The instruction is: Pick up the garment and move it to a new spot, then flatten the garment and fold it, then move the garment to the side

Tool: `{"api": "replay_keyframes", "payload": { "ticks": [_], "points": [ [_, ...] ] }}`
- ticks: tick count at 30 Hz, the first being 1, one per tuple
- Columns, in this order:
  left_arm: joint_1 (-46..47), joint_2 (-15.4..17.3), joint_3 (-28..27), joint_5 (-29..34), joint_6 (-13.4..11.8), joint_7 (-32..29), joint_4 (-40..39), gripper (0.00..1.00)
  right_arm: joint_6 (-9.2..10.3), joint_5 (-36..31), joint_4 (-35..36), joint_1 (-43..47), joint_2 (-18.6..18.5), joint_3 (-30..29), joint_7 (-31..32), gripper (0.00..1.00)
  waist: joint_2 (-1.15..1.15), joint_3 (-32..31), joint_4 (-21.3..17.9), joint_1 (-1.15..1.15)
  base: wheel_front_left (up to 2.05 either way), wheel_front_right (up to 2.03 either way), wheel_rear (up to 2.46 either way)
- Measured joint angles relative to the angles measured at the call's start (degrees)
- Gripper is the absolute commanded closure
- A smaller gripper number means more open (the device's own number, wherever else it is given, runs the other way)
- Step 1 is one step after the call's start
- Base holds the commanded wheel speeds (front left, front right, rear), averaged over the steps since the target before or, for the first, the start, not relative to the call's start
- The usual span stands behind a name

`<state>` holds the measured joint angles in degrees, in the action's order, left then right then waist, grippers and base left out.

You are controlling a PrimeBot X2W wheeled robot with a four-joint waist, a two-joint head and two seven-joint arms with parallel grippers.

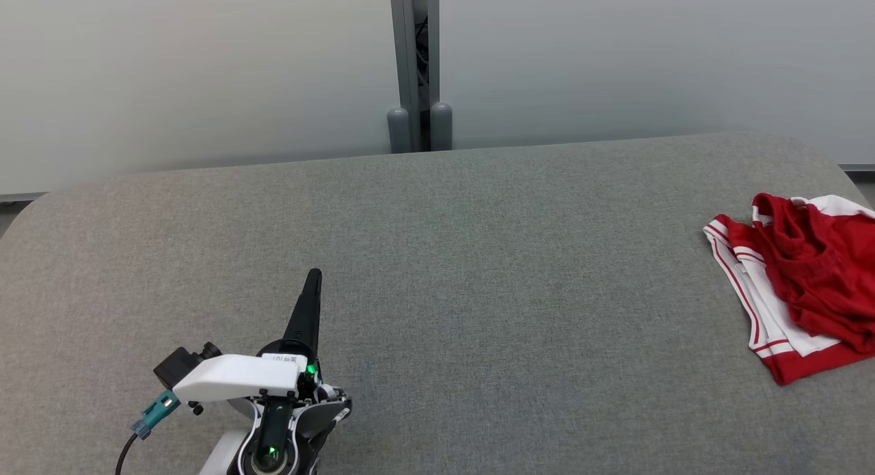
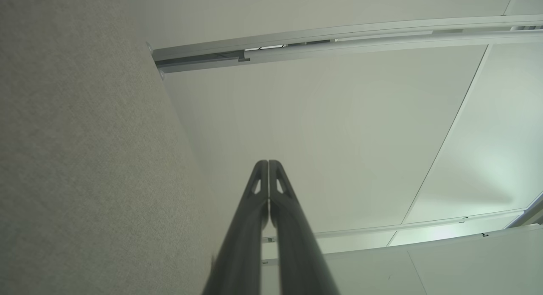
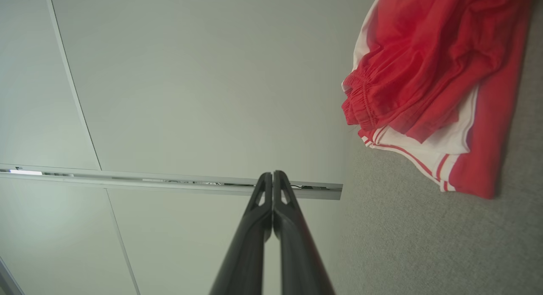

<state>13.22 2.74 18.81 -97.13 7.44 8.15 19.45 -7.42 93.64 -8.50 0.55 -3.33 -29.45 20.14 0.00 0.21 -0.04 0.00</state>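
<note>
Nearest the head camera, the left gripper (image 1: 313, 275) was held level well above the near left part of the table (image 1: 437, 270), its two dark fingers pressed together on nothing. The garment (image 1: 800, 283), a pair of red shorts with white striped trim, lay well apart from it at the table's right edge. It was rumpled, with red cloth bunched over a flatter white-and-red layer. The right gripper (image 3: 272, 175) hovered near that heap, likewise pressed together and holding nothing.

That lie would have suited two stages: a loose heap waiting to be lifted, or a rough fold already put off to the side. The pictures did not settle which, so the step in hand could not be named. Any grasp to come would call for parted fingers and a pinch on soft, slack cloth that would likely sag.

The head view gave the garment's place on the table and its gap from the left gripper. The right wrist view showed the gathered waistband (image 3: 358, 102) and striped hem close up. The left wrist view showed grey tabletop beside pale wall panels (image 2: 339, 129).
</note>
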Motion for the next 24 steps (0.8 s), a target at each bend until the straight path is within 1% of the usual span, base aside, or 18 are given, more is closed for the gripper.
{"api": "replay_keyframes", "payload": {
  "ticks": [24],
  "points": [
    [0.00, 0.00, 0.00, 0.00, 0.00, 0.00, 0.00, 1.00, 0.00, -0.20, 0.00, -0.01, 0.12, -0.14, 0.05, 1.00, 0.00, 0.00, 0.00, 0.00, 0.00, 0.00, 0.00]
  ]
}}
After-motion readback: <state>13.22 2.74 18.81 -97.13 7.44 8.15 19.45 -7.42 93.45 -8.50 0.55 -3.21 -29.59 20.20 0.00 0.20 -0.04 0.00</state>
